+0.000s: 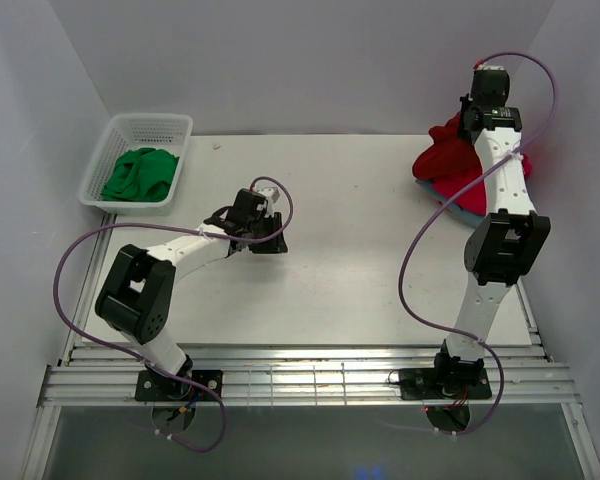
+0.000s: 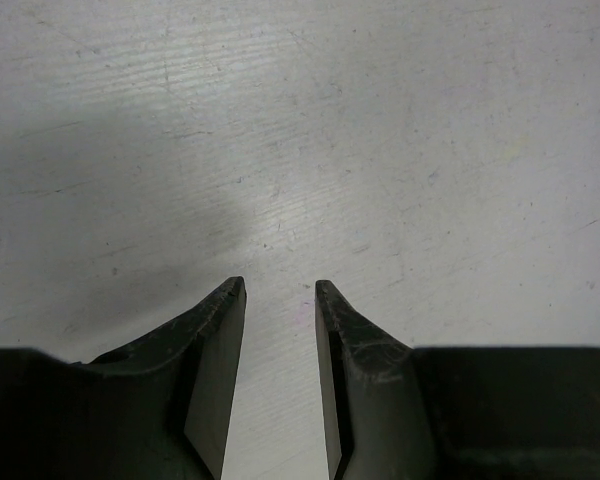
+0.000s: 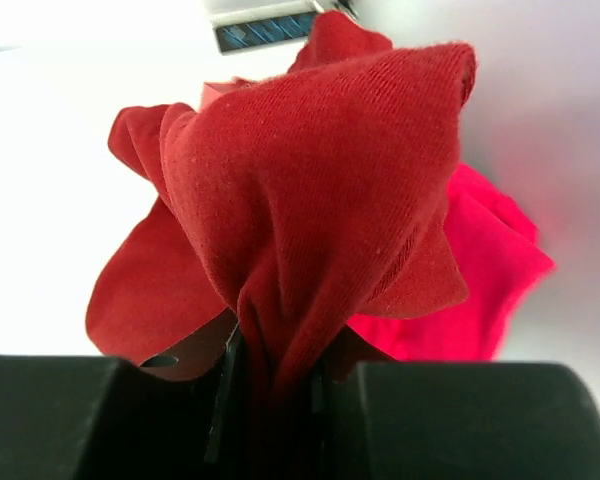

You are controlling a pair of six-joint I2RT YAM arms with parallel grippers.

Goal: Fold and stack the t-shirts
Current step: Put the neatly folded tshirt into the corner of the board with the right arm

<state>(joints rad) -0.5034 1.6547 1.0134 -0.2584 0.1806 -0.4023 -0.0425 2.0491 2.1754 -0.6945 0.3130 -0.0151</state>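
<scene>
The bunched dark red cloth t-shirt point(image 3: 310, 200) is plain; the crumpled cloth shirt point(image 3: 490, 262) behind is pink-red. The lattice plastic basket point(image 1: 152, 123) is white.

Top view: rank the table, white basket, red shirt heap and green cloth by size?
1. table
2. white basket and red shirt heap, about alike; the right arm partly hides the heap
3. green cloth

We see a pale, finely scratched desk point(image 1: 360, 250). Well beyond the left claw point(image 2: 280, 285) and off to its left, a white mesh basket point(image 1: 150, 119) sits at the far corner. Right under the right claw point(image 3: 270, 390) lies a heap of t-shirts point(image 1: 445, 160). A grey-blue t-shirt point(image 1: 458, 203) touches the desk, with a pink-red t-shirt point(image 3: 490, 270) and a dark red t-shirt point(image 3: 320, 180) above it.
</scene>
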